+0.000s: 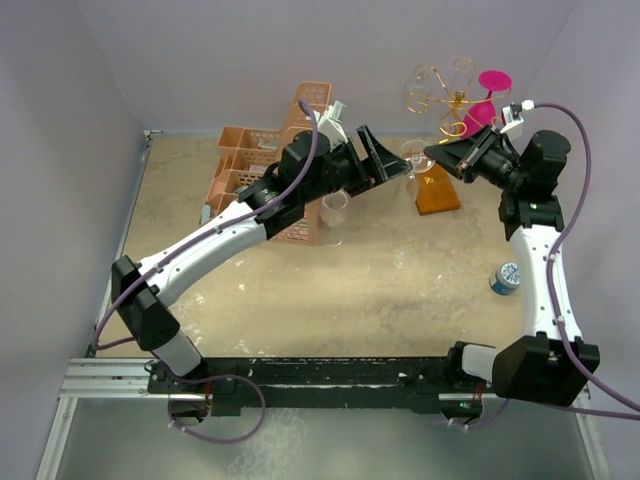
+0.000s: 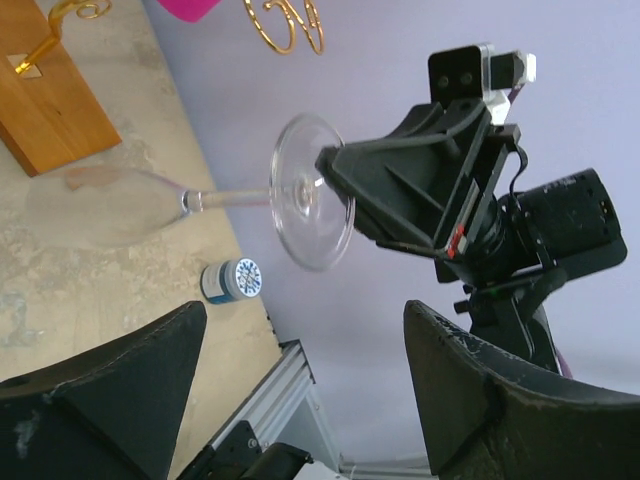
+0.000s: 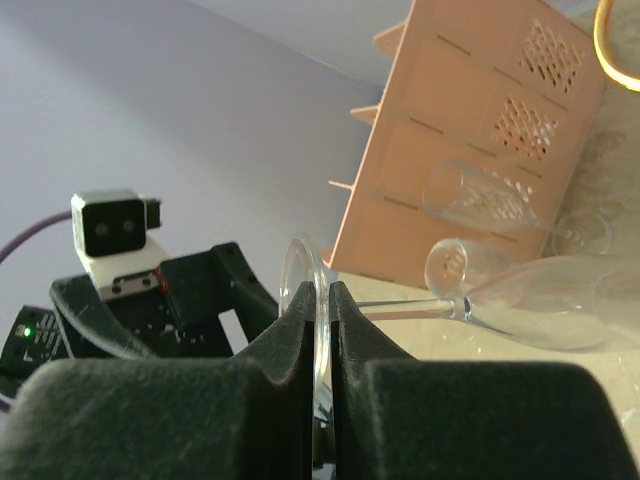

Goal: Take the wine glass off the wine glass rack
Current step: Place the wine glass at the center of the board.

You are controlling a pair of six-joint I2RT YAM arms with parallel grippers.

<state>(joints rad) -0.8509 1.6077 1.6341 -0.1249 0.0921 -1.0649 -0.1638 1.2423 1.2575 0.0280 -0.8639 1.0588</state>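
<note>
Wine glass [image 3: 560, 297] foot pinched by right fingers [image 3: 288, 345], clearest from right wrist.

- Top view: illumination is bright, even and diffuse. The bench [image 1: 350, 290] shows only soft, faint shadows under the arms, on the near side of the wine glass rack [image 1: 440, 192].
- Top view: focus is sharp throughout. The walls lean outward toward the frame edges, a wide-angle distortion.
- The clear wine glass [image 2: 215, 199], just beside the rack's base, has low contrast. Its bowl nearly merges with the bench, while its foot carries bright rim highlights.
- Left wrist view: the left pincer [image 2: 300, 330] is dark, underexposed and slightly soft.
- Right wrist view: the right pincer [image 3: 320, 300] is near-black and out of focus. The rack's wire is a blurred gold arc.
</note>
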